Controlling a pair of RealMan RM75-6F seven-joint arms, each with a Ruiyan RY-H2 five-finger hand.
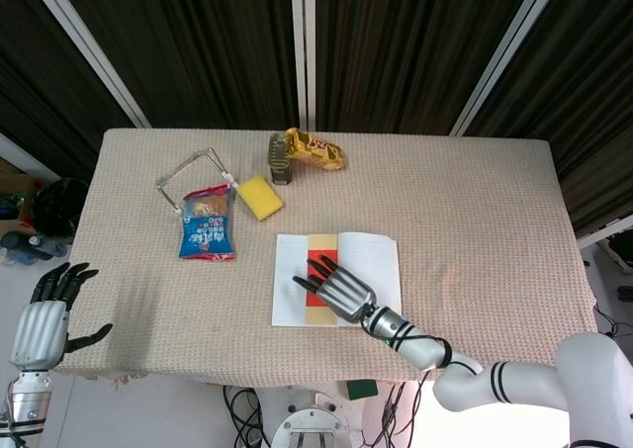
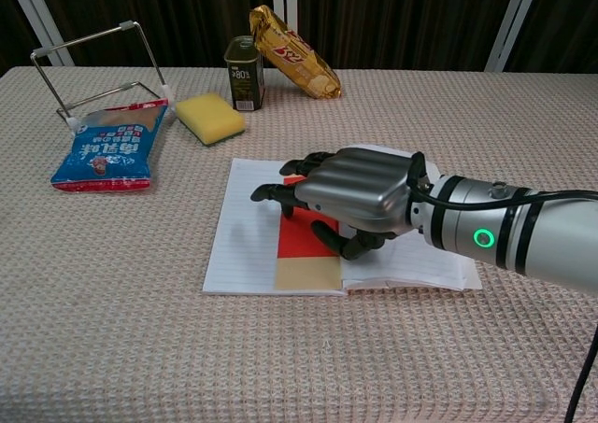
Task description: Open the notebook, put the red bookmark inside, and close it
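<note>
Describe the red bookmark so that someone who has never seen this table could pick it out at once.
Start at the open notebook, the white lined pages lying flat near the front middle of the table. The red bookmark lies on it beside the centre fold, partly under the right hand. It is the only red strip there, with a tan band at its near end.

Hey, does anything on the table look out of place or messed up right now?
Nothing stands out. The notebook lies open and flat with the red bookmark on its pages, partly under the right hand. The snack bags, sponge and can are intact, nothing spilled.
</note>
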